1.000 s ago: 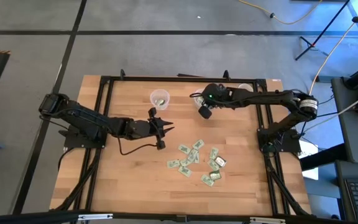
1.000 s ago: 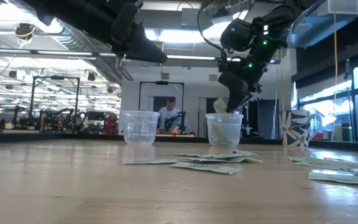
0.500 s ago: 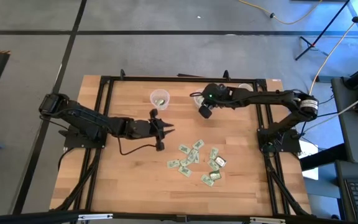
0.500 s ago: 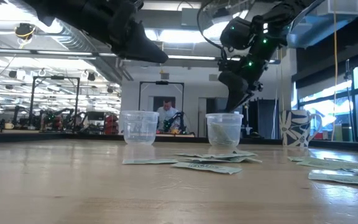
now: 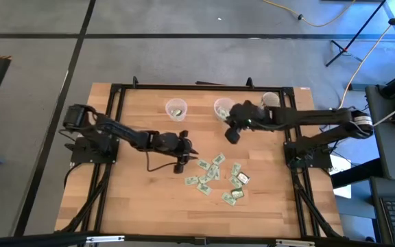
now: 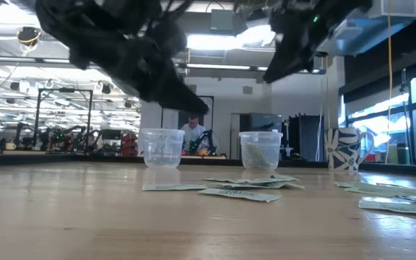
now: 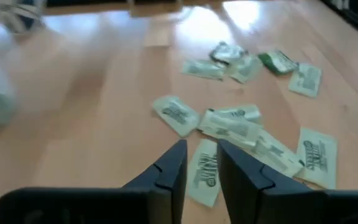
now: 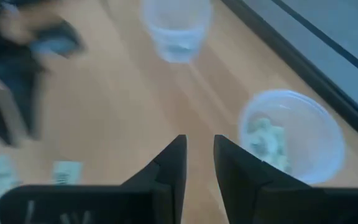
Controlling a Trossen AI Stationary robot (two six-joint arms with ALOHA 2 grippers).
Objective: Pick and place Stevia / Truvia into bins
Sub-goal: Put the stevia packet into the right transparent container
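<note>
Several pale green and white sachets [image 5: 214, 177] [image 7: 229, 121] lie flat and scattered on the wooden table, right of centre and toward the near edge. Two clear cups stand near the far edge, the left cup [image 5: 176, 108] [image 8: 178, 28] and the right cup [image 5: 223, 108] [image 8: 291, 137]; both hold sachets. My left gripper [image 5: 188, 151] [image 7: 199, 155] hovers above the table at the pile's left edge, fingers a narrow gap apart, over one sachet [image 7: 205, 177]. My right gripper [image 5: 230, 137] [image 8: 199, 152], also narrowly open and holding nothing, hangs just nearer than the right cup.
A white patterned mug [image 5: 269, 100] [image 6: 343, 148] stands right of the right cup near the far edge. Black frame rails [image 5: 115, 92] run along the table's sides. Bare wood lies to the left of the pile and along the near edge. A person shows far off in the room.
My right gripper let a sachet go into the right cup, then swung off the cup toward the near edge. My left gripper moved right and nearer, down toward the left edge of the sachet pile.
</note>
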